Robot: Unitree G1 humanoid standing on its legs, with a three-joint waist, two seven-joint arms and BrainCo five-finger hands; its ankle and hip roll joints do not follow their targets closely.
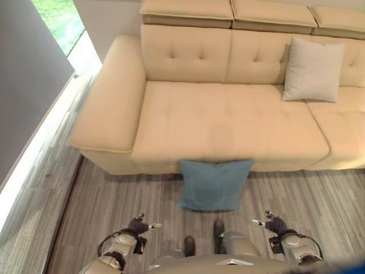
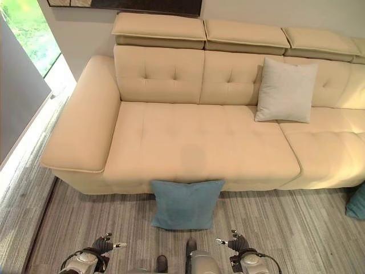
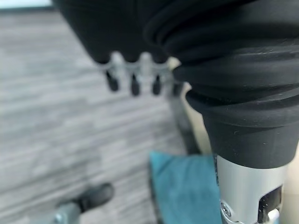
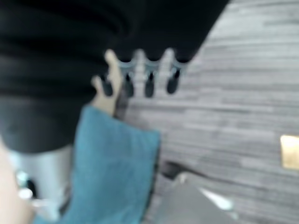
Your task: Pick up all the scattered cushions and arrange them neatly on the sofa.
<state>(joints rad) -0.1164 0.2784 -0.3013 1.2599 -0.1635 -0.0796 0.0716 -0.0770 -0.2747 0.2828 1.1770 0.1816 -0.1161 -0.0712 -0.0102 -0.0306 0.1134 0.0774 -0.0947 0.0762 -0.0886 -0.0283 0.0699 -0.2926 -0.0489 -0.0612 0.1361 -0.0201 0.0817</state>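
Down at the robot's sides, well above the striped grey floor (image 1: 114,200), both hands hang low and apart. The left hand (image 1: 138,224) holds nothing, its fingers (image 3: 133,79) loosely extended over the boards. The right hand (image 1: 272,222) is likewise empty, its fingers (image 4: 149,77) relaxed and spread, pointing toward the floor.

Between the two hands and a little farther out, a blue cushion (image 1: 213,184) lies on the floor. Its far edge rests against the front of the sofa base, and neither hand touches it. At the far right edge of the floor, a sliver of a second teal cushion (image 2: 357,202) shows beside the sofa's front.

Beyond that stands the beige sofa (image 1: 217,123), wide and tufted, with a broad armrest (image 1: 111,97) on the robot's left. The seat directly behind the blue cushion is bare. Farther along to the right, a pale grey cushion (image 1: 313,69) stands upright on the seat, leaning on the backrest. Along the top of the back run padded headrests (image 2: 159,27). Off to the left, past the armrest, a bright window (image 1: 60,20) reaches down to floor level.
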